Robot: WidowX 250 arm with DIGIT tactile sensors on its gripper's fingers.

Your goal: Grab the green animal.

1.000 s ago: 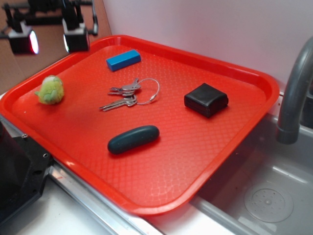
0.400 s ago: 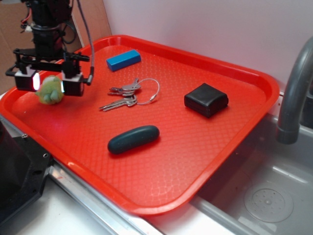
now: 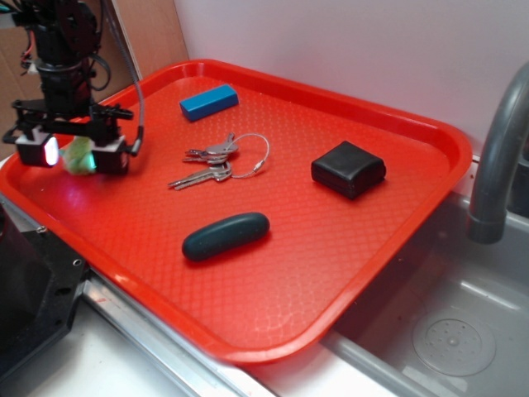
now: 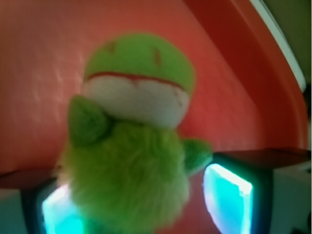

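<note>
Fingers: my gripper (image 3: 73, 154) is down at the tray's left edge, 2 fingers (image 4: 229, 195) apart, 1 on each side of the toy.
Green animal (image 4: 131, 141): on the red tray (image 3: 331, 248), between my fingers; contact unclear.

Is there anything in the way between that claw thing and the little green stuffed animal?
Nothing visible. The gripper sits right over the green animal, with a finger on each side; in the wrist view the toy fills the gap. The keys lie off to one side.
</note>
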